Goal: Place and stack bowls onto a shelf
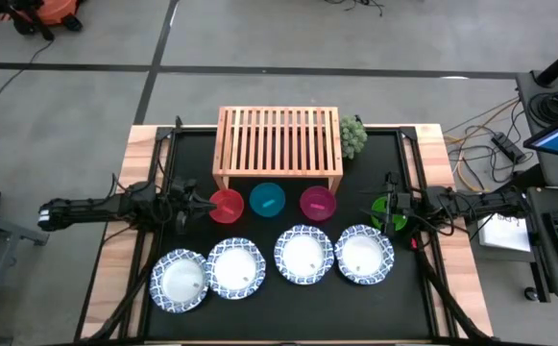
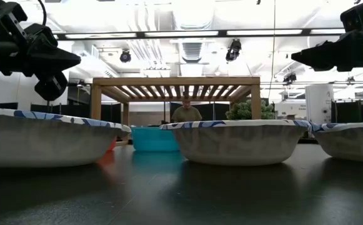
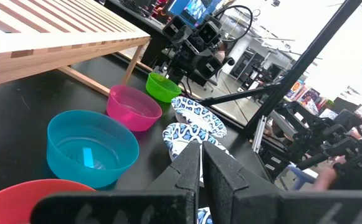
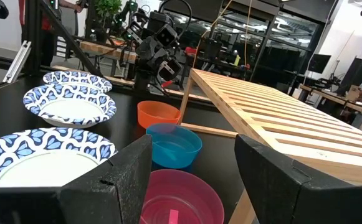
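Observation:
The light-wood slatted shelf (image 1: 279,144) stands at the table's far middle. In front of it sit the red bowl (image 1: 227,205), teal bowl (image 1: 267,200) and magenta bowl (image 1: 318,203); the green bowl (image 1: 390,215) sits farther right. Four white blue-rimmed bowls (image 1: 236,268) line the near side, the two leftmost overlapping at their rims. My left gripper (image 1: 204,200) hovers just left of the red bowl, shut and empty (image 3: 201,168). My right gripper (image 1: 387,192) hangs above the green bowl's far edge, open (image 4: 193,180). Both grippers (image 2: 53,62) (image 2: 312,57) are well above the table.
A bumpy green artichoke-like object (image 1: 353,136) sits by the shelf's right end. The black mat (image 1: 423,288) covers the table, with wooden borders on both sides. Open space lies under the shelf (image 2: 175,103). A person (image 2: 186,112) is in the room beyond the table.

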